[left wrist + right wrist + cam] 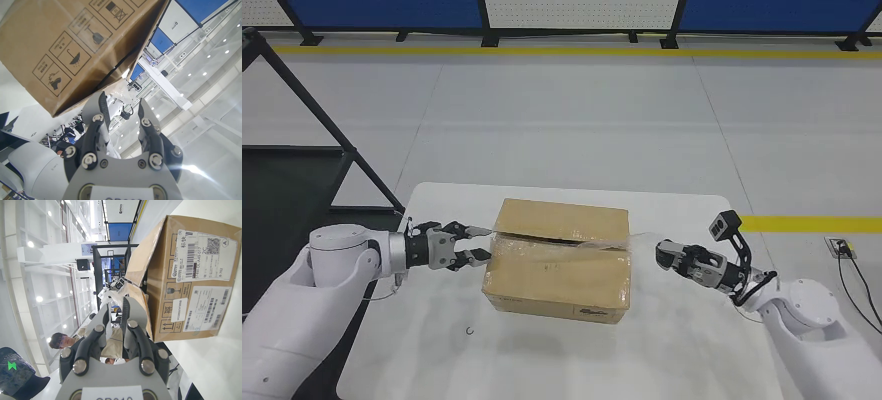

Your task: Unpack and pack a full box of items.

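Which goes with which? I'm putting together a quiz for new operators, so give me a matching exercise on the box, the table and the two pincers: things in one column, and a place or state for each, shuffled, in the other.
Things
1. box
2. table
3. left pincer
4. right pincer

Place or state
a. off the box end that carries stuck-on labels
b. brown, top flaps partly open
c. white, bears the box
d. open, at the box end printed with handling symbols

Pairs: 1-b; 2-c; 3-d; 4-a
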Robot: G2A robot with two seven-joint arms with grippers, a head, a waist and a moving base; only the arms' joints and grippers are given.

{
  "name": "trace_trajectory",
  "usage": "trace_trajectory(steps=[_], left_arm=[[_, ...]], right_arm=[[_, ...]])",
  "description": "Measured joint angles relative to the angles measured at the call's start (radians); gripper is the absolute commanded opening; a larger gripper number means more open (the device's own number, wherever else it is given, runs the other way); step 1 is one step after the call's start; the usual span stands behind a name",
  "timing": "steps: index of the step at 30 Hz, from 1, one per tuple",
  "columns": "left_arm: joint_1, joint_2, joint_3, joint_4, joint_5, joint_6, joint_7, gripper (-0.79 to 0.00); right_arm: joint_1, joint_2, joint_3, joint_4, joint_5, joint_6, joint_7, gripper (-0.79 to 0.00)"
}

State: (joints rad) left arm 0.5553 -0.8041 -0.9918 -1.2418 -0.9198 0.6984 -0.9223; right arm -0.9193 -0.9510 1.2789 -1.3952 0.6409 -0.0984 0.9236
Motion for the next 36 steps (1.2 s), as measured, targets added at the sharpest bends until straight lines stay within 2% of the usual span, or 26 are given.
trace_trajectory(steps=[12, 20, 36], left_arm=[[0.007, -0.003, -0.02, 0.02, -0.008, -0.016, -0.006, -0.437], [0.024, -0.004, -0.046, 0.029, -0.041, -0.025, -0.001, -0.437], [0.068, -0.001, -0.09, 0.019, -0.069, -0.046, -0.033, -0.449]], right_arm=[[0.002, -0.012, 0.009, -0.019, 0.048, -0.103, 0.03, -0.785], [-0.015, -0.017, 0.032, -0.123, 0.06, -0.162, 0.002, -0.785], [-0.046, -0.017, 0.088, -0.483, -0.08, -0.023, -0.206, -0.785]])
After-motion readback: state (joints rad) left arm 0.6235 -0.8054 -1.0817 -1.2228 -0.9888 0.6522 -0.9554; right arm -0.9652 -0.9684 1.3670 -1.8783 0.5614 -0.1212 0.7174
